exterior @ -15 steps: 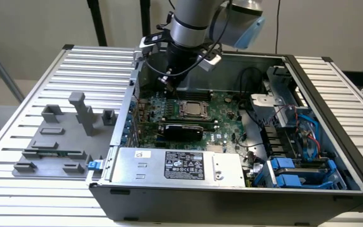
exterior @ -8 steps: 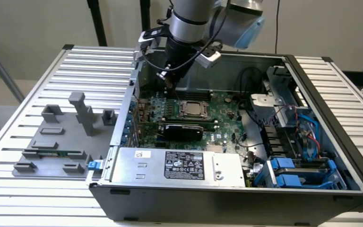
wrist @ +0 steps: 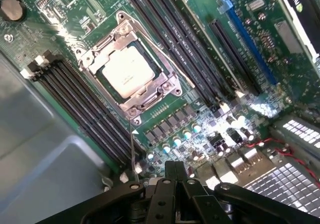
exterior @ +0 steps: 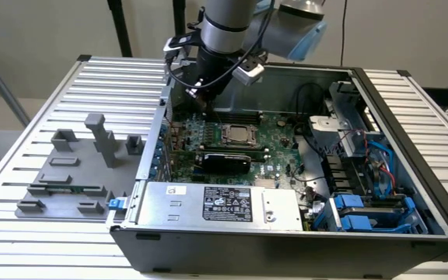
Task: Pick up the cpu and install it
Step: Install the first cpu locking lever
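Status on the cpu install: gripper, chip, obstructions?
Gripper shut, holding nothing, above the motherboard. Cpu lying in the socket frame. Nothing between gripper and cpu.

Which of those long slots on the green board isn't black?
One blue slot, beyond the black memory slots from the cpu; all the other long slots are black.

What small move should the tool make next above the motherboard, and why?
Probably a short straight lift, away from the board. The cpu already lies flat inside its metal socket frame, so it looks installed. The tool is shut, seems to hold nothing, and hangs close over the motherboard beside the socket, where a sideways motion might hit parts.
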Controlling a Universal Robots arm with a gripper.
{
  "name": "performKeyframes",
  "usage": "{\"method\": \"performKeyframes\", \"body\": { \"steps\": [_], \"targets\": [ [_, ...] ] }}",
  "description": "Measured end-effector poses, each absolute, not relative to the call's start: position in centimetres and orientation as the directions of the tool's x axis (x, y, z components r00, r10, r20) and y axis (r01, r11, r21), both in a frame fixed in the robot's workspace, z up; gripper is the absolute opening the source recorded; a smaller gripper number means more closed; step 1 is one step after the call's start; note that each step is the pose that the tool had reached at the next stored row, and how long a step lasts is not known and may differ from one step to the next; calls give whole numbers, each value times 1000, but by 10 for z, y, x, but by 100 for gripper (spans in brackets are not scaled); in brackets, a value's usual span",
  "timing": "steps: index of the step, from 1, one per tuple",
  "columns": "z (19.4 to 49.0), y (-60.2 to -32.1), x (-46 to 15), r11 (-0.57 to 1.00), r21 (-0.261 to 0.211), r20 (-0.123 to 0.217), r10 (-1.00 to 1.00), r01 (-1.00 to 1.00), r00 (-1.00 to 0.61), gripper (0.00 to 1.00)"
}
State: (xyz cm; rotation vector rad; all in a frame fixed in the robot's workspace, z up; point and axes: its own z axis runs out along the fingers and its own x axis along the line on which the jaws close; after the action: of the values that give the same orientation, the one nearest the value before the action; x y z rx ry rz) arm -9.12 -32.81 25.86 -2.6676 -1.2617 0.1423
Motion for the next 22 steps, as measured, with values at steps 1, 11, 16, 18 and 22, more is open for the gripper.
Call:
{"method": "performKeyframes", "body": {
  "steps": [1,11,16,18,22],
  "targets": [
    [258,-328,-92,-624,-214,0,770,752,638,11],
    [252,-328,-94,-672,-254,47,709,695,703,11],
    [249,-328,-94,-696,-277,70,673,662,736,11],
    [249,-328,-94,-703,-287,79,660,651,747,11],
    [249,-328,-94,-724,-292,84,632,625,771,11]
  ]
}}
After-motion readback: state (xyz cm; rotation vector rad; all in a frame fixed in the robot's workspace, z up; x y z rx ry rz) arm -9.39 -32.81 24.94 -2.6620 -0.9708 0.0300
